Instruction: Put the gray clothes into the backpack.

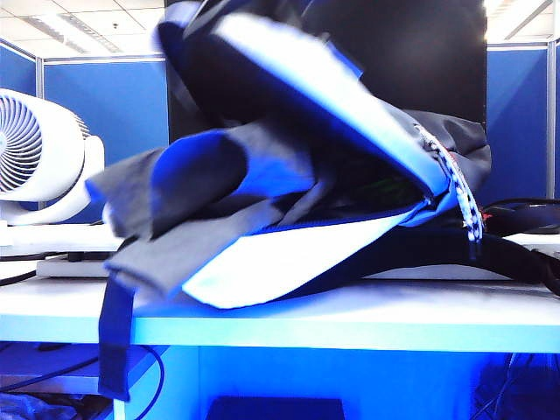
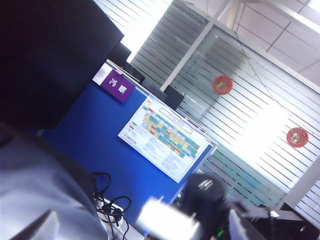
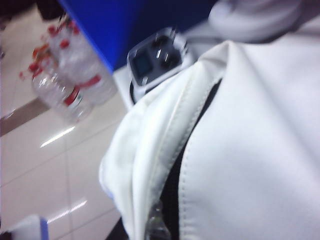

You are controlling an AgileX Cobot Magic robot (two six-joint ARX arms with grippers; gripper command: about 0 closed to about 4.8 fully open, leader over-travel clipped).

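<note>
Backpack (image 1: 262,276) lies on its side across the white table (image 1: 367,325), white flap (image 1: 332,96) lifted, mouth facing the exterior camera. Gray clothes (image 1: 206,206) bunched at that mouth, partly inside, one end hanging past the table edge.

Right gripper: fingertips visible in its wrist view, at the white flap's edge; closed. Its wrist camera is filled with white backpack panel (image 3: 250,140) and a seam, so the bag sits right against that hand; held or not, can't tell.

Left gripper: blurred fingertips visible wide apart in its wrist view; open. Its wrist camera points at a blue partition (image 2: 100,145), with blurred gray fabric at the frame edge beside it.

Fan (image 1: 39,157) behind, far left.
</note>
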